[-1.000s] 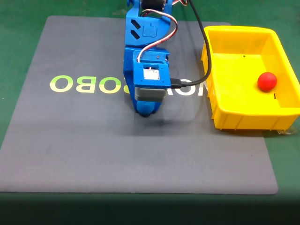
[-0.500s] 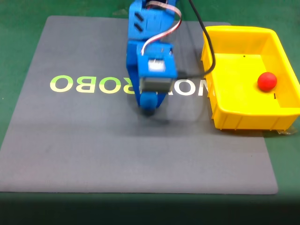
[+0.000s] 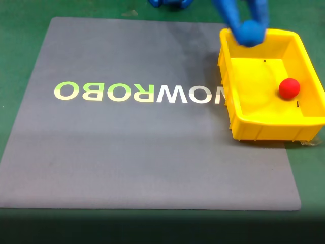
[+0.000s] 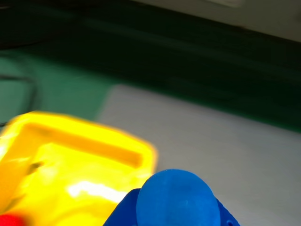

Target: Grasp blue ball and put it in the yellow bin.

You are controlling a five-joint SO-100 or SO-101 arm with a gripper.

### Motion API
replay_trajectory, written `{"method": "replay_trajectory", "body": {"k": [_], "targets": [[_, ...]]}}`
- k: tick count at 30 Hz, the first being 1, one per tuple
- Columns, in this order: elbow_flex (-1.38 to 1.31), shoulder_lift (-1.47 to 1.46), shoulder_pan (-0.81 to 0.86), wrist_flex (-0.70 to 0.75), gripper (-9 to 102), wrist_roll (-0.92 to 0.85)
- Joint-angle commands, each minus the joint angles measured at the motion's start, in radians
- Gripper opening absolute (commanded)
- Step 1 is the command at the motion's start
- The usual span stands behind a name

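Observation:
The blue ball hangs above the far left corner of the yellow bin in the fixed view, held between the blue fingers of my gripper, which is shut on it. The wrist view shows the blue ball at the bottom edge, clamped in the blue gripper, with the blurred yellow bin below and to the left. A red ball lies inside the bin at its right side, and a sliver of the red ball shows in the wrist view.
The grey mat with pale "NOWROBO" lettering covers the green table. The bin stands on the mat's right edge. The arm's base peeks in at the top.
The arm lifted off the mat's middle and swung up and right, carrying the blue ball to above the bin's far left corner. The red ball stayed put.

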Motion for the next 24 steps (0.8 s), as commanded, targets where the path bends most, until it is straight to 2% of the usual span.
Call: {"method": "replay_trajectory", "body": {"k": [1,5,13,18,21,24], "targets": [[0.057,0.121,-0.114,0.000,0,0.037],[0.071,0.118,-0.181,0.002,0,0.075],[0.069,0.094,-0.163,0.003,3,0.052],[0.071,0.089,-0.141,0.003,34,0.054],[0.071,0.087,-0.127,0.003,40,0.057],[0.078,0.089,-0.110,0.003,41,0.054]]}}
